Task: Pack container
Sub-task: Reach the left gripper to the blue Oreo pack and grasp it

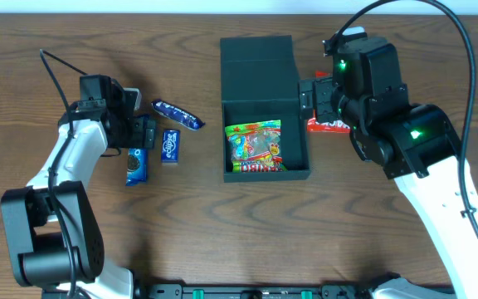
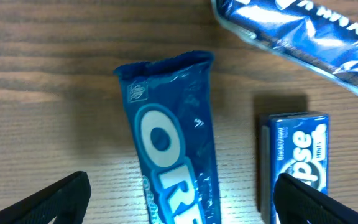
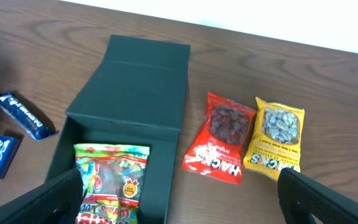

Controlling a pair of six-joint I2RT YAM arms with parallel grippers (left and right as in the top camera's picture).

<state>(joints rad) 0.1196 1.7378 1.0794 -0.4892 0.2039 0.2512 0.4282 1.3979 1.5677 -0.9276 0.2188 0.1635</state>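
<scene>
The dark green container [image 1: 257,66] sits mid-table with its lid flipped back, and both grippers are spread wide and holding nothing.

The left gripper [image 1: 143,133] hangs over the Oreo pack [image 2: 173,155], fingers clear on both sides. The Eclipse box [image 2: 297,155] lies just beside the pack, and a blue wrapped bar [image 1: 177,115] lies near the container's left wall. A gummy bag [image 1: 256,145] covers part of the container floor. The right gripper [image 1: 309,95] is close to the right wall. From overhead the arm hides most of the red Hacks bag [image 3: 219,140] and all of the yellow Hacks bag [image 3: 277,137]. The Oreo pack's lower end is cut off in the left wrist view.
</scene>
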